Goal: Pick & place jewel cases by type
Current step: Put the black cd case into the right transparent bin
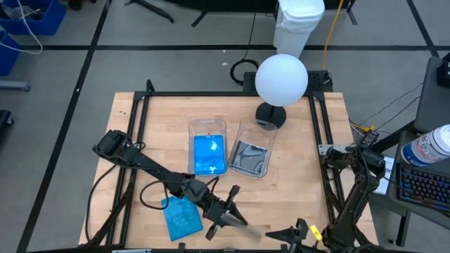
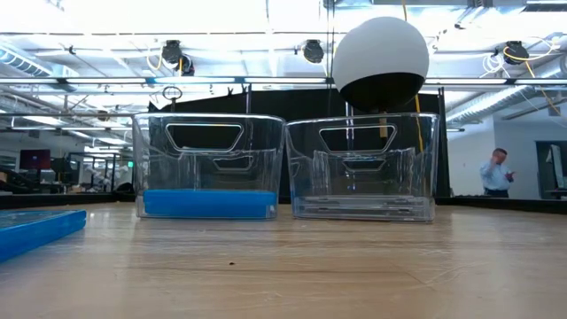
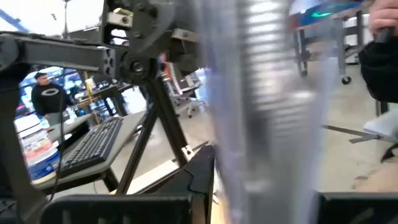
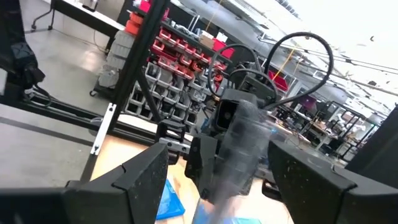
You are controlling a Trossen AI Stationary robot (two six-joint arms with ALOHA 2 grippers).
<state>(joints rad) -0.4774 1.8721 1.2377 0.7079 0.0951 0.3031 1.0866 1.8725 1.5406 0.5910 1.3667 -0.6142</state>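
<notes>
A clear jewel case (image 3: pixel 267 112) stands on edge in my left gripper (image 1: pixel 228 213), near the table's near edge; in the right wrist view the same case (image 4: pixel 239 155) is a blurred clear slab. My right gripper (image 1: pixel 290 232) is open at the near edge, to the right of the left one and facing it, touching nothing. One blue jewel case (image 1: pixel 183 216) lies flat on the table beside the left arm. The left clear tub (image 1: pixel 209 130) holds blue cases and the right tub (image 1: pixel 253 133) holds grey ones. My left gripper pinches the clear jewel case (image 3: pixel 261 180) between its two fingers (image 3: pixel 124 208). The fingers point roughly level toward the table's right. The case stands edge-on and reaches out past the fingertips. Blur hides which edge they are on.
A lamp with a white ball shade (image 1: pixel 281 79) stands on a black base by the table's far edge, behind the right tub. The black frame rails (image 1: pixel 320 140) run along the table's sides. A person (image 2: pixel 496 173) stands far off in the room.
</notes>
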